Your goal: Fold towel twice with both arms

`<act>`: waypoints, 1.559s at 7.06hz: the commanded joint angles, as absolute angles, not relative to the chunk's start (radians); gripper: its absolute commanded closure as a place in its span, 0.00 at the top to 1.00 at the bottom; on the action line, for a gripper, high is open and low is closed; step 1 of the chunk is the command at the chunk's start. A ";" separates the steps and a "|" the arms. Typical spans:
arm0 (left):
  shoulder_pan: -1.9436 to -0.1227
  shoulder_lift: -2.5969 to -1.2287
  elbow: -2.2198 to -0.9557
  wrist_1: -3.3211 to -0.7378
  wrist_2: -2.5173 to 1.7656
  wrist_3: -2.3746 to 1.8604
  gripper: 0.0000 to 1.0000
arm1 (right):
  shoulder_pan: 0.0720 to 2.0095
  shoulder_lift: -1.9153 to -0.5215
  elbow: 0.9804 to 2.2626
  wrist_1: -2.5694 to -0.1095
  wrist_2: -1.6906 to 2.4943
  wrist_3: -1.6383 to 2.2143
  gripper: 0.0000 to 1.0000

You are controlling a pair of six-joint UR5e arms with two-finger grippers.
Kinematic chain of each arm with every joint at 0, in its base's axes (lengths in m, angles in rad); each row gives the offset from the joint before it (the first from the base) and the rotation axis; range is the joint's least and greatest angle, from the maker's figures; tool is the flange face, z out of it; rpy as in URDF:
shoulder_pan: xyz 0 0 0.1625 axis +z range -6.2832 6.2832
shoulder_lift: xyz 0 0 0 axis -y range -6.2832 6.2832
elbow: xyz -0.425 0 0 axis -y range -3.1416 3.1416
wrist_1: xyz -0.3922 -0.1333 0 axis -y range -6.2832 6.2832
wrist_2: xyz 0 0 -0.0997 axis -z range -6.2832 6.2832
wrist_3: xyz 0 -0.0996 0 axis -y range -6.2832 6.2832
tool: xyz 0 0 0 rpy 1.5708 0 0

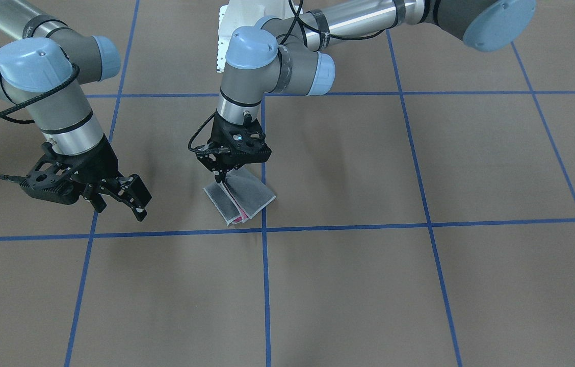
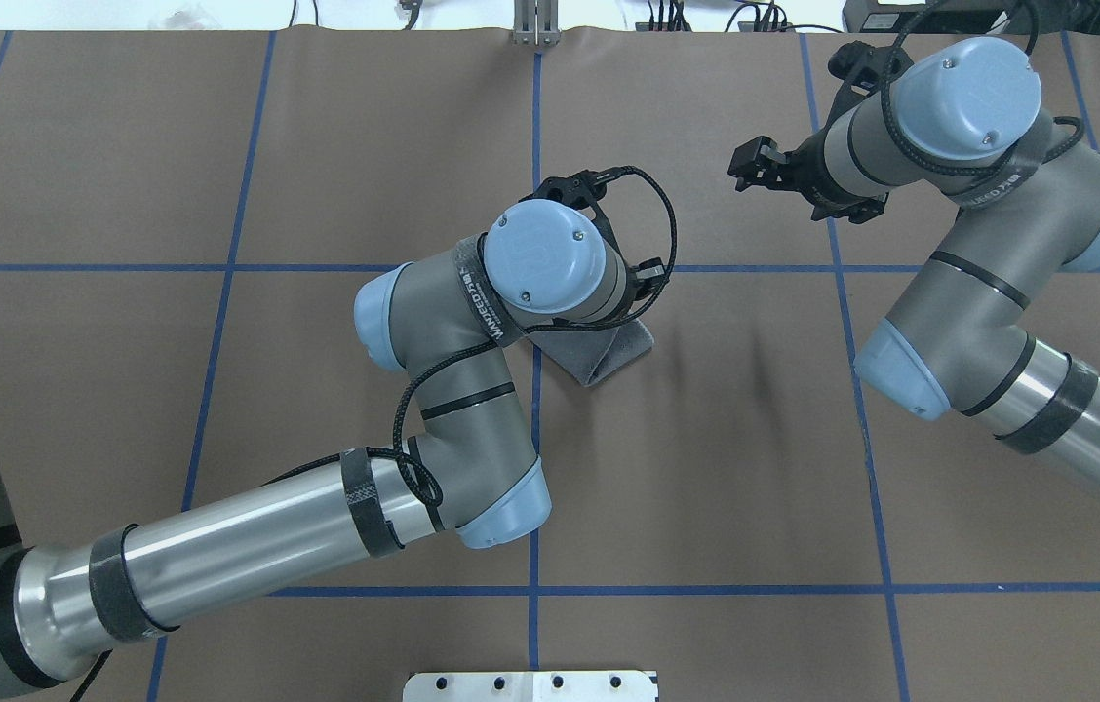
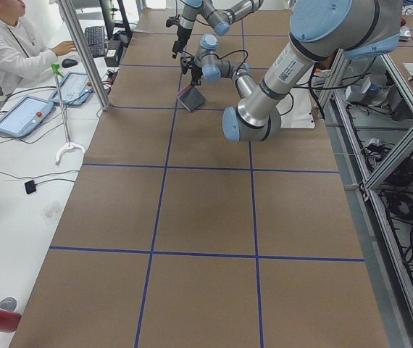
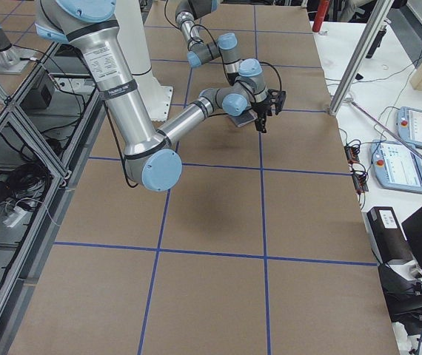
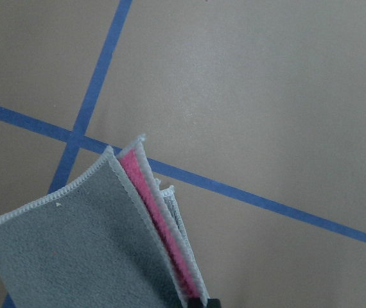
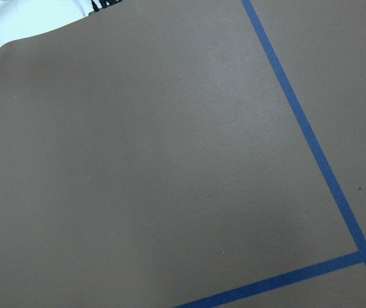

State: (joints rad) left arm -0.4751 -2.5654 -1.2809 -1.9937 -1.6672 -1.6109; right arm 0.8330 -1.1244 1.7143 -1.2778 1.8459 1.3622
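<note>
Near centre | left claw (image 1: 220, 179) clamps towel (image 1: 249, 196) edge | right claw (image 1: 120, 209) spread, well apart

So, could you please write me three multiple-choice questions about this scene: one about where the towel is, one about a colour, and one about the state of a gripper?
1. The towel is:
A) far from both grippers
B) at the tips of the left gripper
C) held by both grippers

2. Between the towel's grey layers shows:
A) pink
B) green
C) yellow

3. The right gripper is:
A) shut on the towel
B) shut and empty
C) open and empty

Answers:
1 B: in the front-facing view the left gripper pinches the towel's edge.
2 A: the left wrist view shows a pink strip between the grey layers.
3 C: its fingers stand spread, apart from the towel.
</note>
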 commanded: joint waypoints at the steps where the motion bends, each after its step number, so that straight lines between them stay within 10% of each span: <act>1: -0.469 -2.598 -1.227 -1.994 -1.666 -1.611 0.00 | 0.833 -1.124 1.715 -1.278 1.847 1.362 0.99; 2: -0.459 -2.599 -1.224 -1.996 -1.646 -1.608 0.02 | 0.833 -1.124 1.715 -1.278 1.845 1.362 0.99; 4: -0.454 -2.603 -1.224 -1.999 -1.635 -1.611 0.99 | 0.833 -1.124 1.713 -1.278 1.845 1.362 0.99; 8: -0.489 -2.609 -1.284 -1.915 -1.692 -1.501 1.00 | 0.851 -1.126 1.712 -1.284 1.861 1.324 0.99; 11: -0.615 -2.435 -1.629 -1.543 -1.820 -1.137 1.00 | 1.039 -1.248 1.715 -1.290 2.078 0.997 0.99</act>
